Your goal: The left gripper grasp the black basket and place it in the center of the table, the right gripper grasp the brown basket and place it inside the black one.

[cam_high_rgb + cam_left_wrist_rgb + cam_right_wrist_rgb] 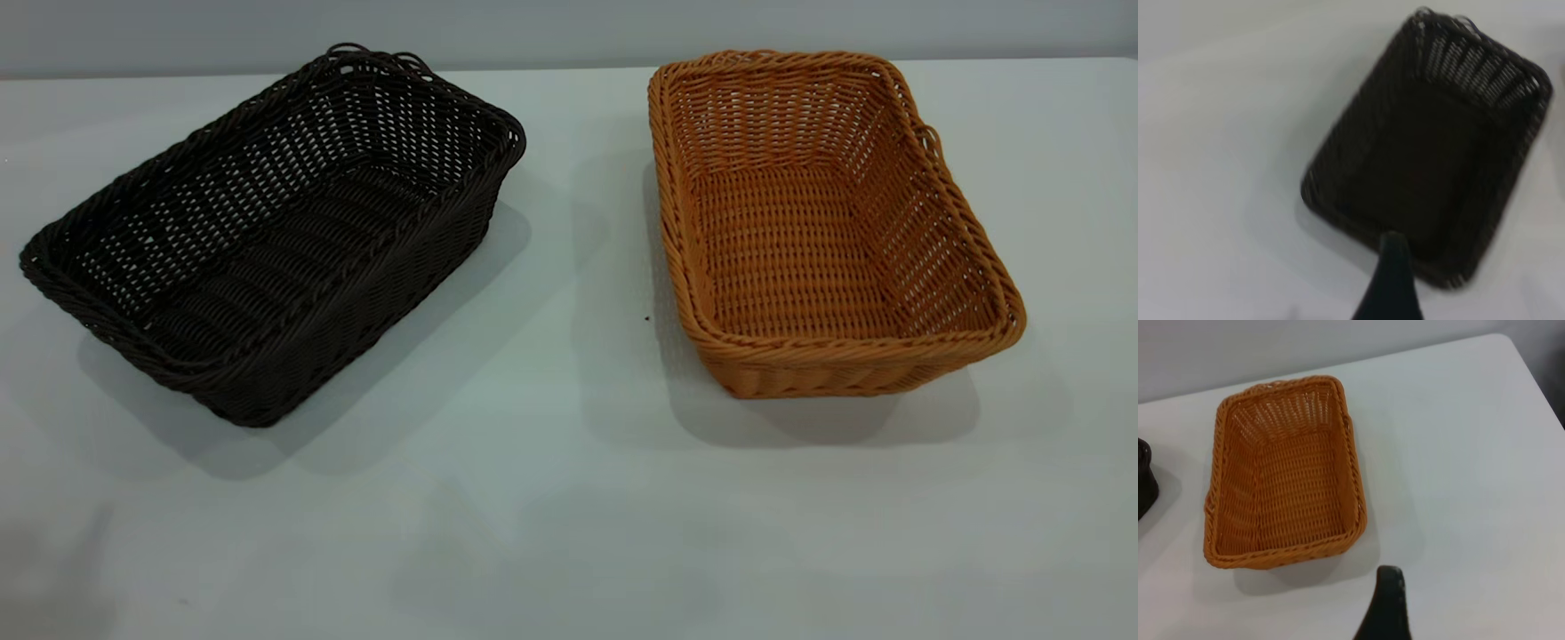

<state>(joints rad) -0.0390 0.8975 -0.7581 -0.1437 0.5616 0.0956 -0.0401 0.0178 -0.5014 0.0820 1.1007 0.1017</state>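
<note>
Left tool shows only as one dark finger in its wrist view, hanging above the near rim of the black basket, w/ the basket body stretching away beyond it (can't tell if the tool is open or closed). Right tool likewise shows one dark finger, over bare desk just off a corner of the brown basket, not touching it; open/closed state can't be told either. Both baskets sit upright on the desk, apart w/ a strip of desk btwn them.
</note>
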